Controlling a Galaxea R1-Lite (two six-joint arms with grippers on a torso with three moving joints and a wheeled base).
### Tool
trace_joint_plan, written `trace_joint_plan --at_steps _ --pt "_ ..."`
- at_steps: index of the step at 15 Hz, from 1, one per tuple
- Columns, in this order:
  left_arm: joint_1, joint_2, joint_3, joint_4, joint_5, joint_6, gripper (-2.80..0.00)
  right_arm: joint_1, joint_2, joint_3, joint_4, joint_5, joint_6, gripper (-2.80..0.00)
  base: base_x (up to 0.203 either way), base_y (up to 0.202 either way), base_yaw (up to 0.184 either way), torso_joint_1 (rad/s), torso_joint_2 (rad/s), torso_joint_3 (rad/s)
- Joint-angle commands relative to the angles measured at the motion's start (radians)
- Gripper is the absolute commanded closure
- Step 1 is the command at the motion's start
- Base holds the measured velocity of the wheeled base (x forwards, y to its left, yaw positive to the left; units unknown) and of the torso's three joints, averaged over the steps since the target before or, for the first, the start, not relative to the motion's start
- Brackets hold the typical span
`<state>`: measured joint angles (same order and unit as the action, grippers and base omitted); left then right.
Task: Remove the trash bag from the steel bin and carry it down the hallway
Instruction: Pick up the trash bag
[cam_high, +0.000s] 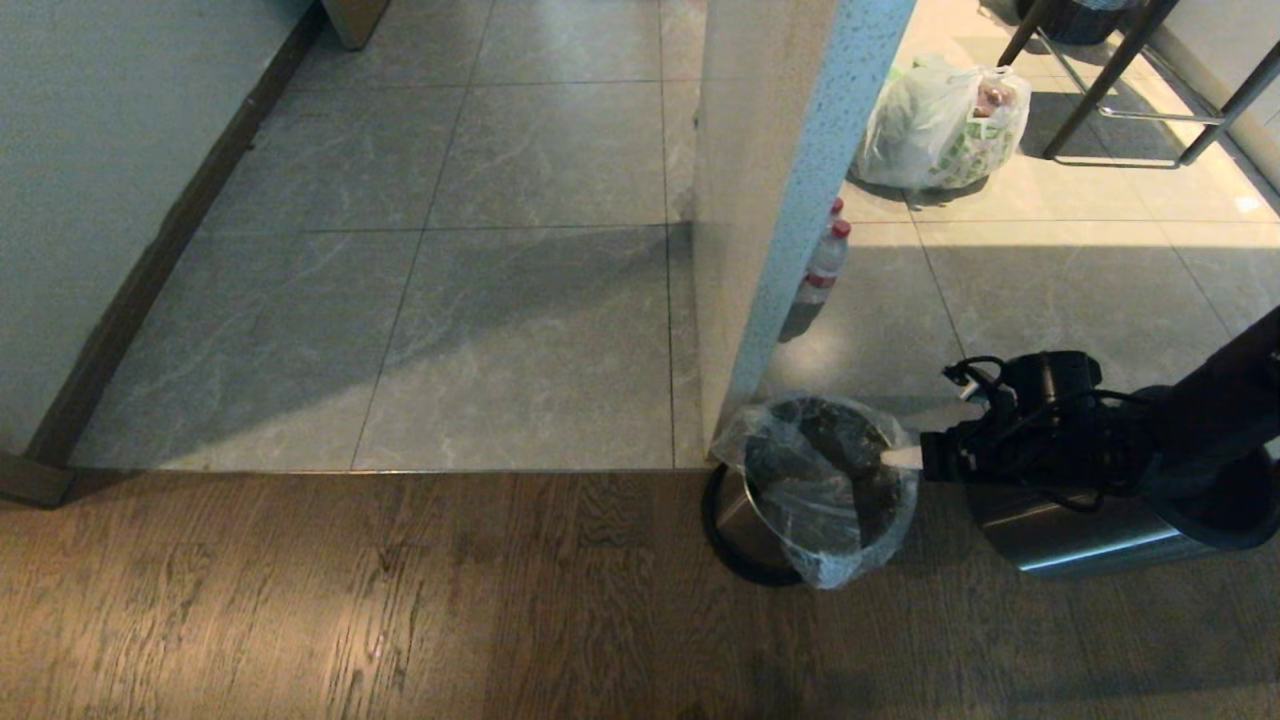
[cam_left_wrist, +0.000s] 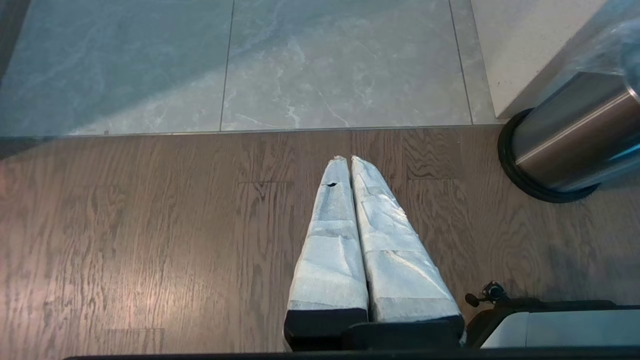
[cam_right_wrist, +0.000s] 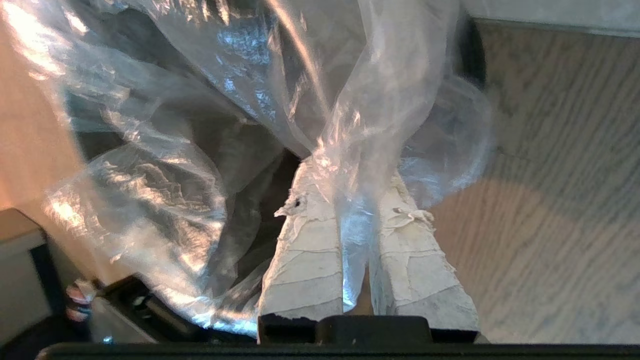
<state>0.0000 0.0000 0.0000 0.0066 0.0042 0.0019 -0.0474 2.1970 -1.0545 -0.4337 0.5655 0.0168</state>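
1. Our right gripper (cam_right_wrist: 357, 200) is clamped on a fold of the trash bag (cam_high: 830, 500) at its rim.
2. The bag still sits in the steel bin (cam_high: 735, 520), beside the pillar (cam_high: 770, 200).
3. It looks thin, light, slippery and easily torn; we would keep hold of bunched rim.
4. Our left gripper (cam_left_wrist: 350, 160) hangs over the wood floor (cam_left_wrist: 150, 240), fingers together.

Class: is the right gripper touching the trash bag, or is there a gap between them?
Touching. In the right wrist view the right gripper has its fingers closed on a fold of the trash bag.
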Motion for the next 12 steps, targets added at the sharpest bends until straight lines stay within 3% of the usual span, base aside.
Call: trace_joint_plan --at_steps 1,12 --pt "0.0 0.0 0.0 0.0 0.0 0.0 0.0 0.014 -0.004 0.001 -0.002 0.004 0.0 0.0 0.0 0.0 0.0 0.0 0.0 0.0" --pt "0.0 -0.001 0.0 0.0 0.0 0.0 0.0 0.012 -0.143 0.077 0.011 -0.006 -0.039 0.0 0.0 0.0 0.0 0.0 0.0 0.0"
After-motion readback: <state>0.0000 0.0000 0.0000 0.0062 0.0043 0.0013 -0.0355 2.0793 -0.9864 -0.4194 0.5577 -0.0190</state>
